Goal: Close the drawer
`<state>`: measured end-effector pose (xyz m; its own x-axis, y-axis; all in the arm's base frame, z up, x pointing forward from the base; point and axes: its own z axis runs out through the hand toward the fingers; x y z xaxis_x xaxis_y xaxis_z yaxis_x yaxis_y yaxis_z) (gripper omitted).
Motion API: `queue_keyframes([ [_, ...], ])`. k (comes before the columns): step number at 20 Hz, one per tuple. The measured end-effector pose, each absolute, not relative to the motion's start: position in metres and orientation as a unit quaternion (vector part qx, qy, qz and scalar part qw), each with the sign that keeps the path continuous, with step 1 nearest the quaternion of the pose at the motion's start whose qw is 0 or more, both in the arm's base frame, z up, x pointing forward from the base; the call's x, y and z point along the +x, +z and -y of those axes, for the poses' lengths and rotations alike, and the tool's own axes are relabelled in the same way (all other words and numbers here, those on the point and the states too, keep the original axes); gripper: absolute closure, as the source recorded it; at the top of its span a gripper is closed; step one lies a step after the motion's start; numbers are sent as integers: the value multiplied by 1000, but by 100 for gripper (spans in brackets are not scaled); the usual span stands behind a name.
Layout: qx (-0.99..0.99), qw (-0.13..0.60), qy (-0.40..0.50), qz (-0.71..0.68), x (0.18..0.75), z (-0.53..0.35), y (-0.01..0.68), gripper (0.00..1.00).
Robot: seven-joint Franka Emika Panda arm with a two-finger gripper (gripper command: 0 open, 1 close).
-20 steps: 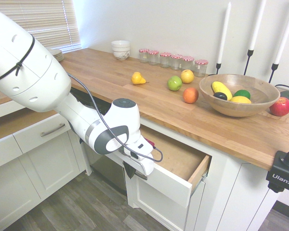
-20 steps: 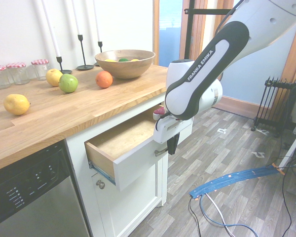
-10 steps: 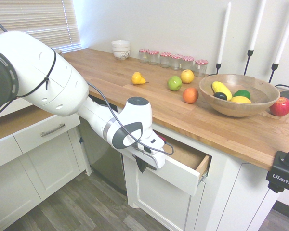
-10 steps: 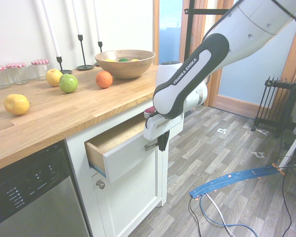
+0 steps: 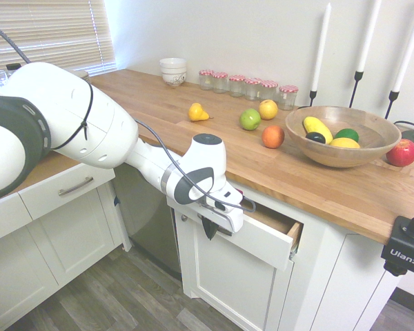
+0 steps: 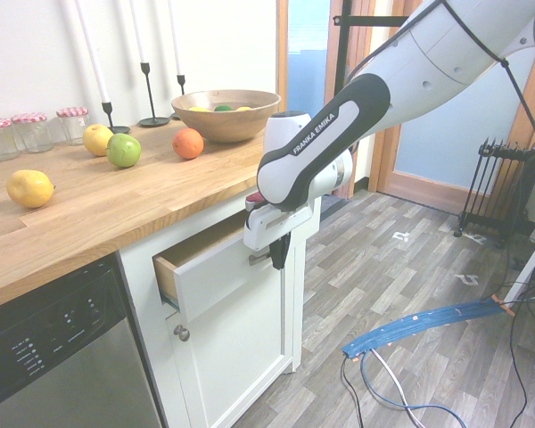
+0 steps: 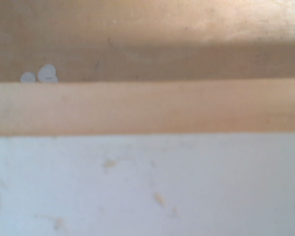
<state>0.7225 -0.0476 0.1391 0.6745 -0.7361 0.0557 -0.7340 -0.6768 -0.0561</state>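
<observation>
We see open space above the floor (image 6: pixel 383 294) before the drawer (image 6: pixel 218 278); the countertop (image 6: pixel 125 183) leaves the drawer's front accessible from above.

The wooden table (image 5: pixel 262 172) bears a stack of white bowls (image 5: pixel 173 71), a row of glass jars with red-and-white lids (image 5: pixel 237 86), a yellow pear (image 5: pixel 197 112), a green apple (image 5: pixel 250 119), a yellow apple (image 5: pixel 268 109), an orange (image 5: pixel 272 136), a red apple (image 5: pixel 402 153), a wooden fruit bowl (image 5: pixel 345 158) and black candle holders (image 6: pixel 151 98).
</observation>
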Motion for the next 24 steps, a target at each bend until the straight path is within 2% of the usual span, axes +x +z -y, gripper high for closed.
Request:
queue_keyframes([
  [7,-915,16,-37,-400,744,42,146,100],
  [24,-914,13,-22,-404,753,40,146,100],
])
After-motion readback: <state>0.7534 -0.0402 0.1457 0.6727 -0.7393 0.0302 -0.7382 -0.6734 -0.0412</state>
